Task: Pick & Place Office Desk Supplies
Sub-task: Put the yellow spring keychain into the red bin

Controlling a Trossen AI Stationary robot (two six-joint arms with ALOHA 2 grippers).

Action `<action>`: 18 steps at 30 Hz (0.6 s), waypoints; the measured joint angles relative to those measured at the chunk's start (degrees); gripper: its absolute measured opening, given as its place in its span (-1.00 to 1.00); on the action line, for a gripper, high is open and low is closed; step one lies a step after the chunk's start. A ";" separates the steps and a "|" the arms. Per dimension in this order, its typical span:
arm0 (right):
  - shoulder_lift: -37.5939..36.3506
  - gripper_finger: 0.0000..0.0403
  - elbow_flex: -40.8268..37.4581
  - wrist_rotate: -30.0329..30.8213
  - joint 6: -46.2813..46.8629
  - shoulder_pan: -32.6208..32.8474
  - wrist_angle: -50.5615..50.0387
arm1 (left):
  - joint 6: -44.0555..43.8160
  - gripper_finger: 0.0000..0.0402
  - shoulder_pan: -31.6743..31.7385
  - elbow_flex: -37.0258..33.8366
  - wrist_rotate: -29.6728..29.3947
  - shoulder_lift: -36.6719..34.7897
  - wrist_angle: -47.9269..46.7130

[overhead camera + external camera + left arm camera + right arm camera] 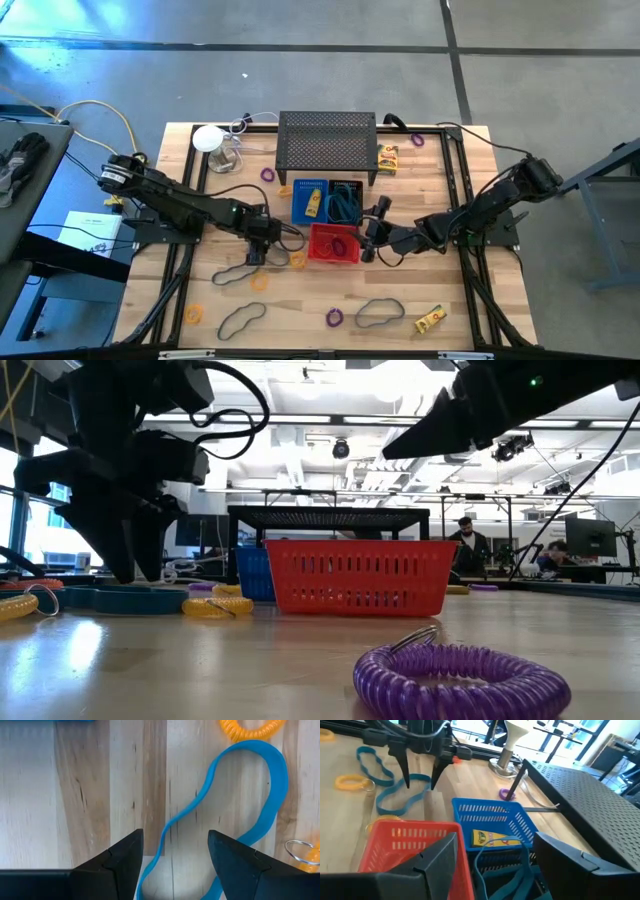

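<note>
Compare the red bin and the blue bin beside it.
The red bin sits nearer the table's front edge; the blue bin sits behind it, nearer the black rack. The blue bin holds a yellow box; none shows in the red bin. Both are small slotted bins.

Overhead looks down; low level, near; both show red bin (333, 243).

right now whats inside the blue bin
The blue bin holds a little yellow printed box, lying flat on its floor. The right hand's dark fingers leave the near part of the bin almost wholly uncovered in the wrist view.
</note>
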 joint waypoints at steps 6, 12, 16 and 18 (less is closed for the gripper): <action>0.00 0.24 0.00 -0.01 -0.02 0.00 0.01 | 0.40 0.07 0.00 0.00 0.00 0.00 0.00; 0.00 0.24 0.00 -0.01 -0.02 0.00 -0.01 | 1.43 0.07 0.11 0.00 0.00 0.00 0.18; 0.00 0.24 0.00 -0.01 -0.02 -0.02 -0.01 | 1.41 0.07 0.11 -0.02 0.02 -0.07 4.64; 0.00 0.24 0.00 0.01 -0.02 -0.02 -0.01 | 2.48 0.07 0.11 -0.02 0.02 -0.11 7.98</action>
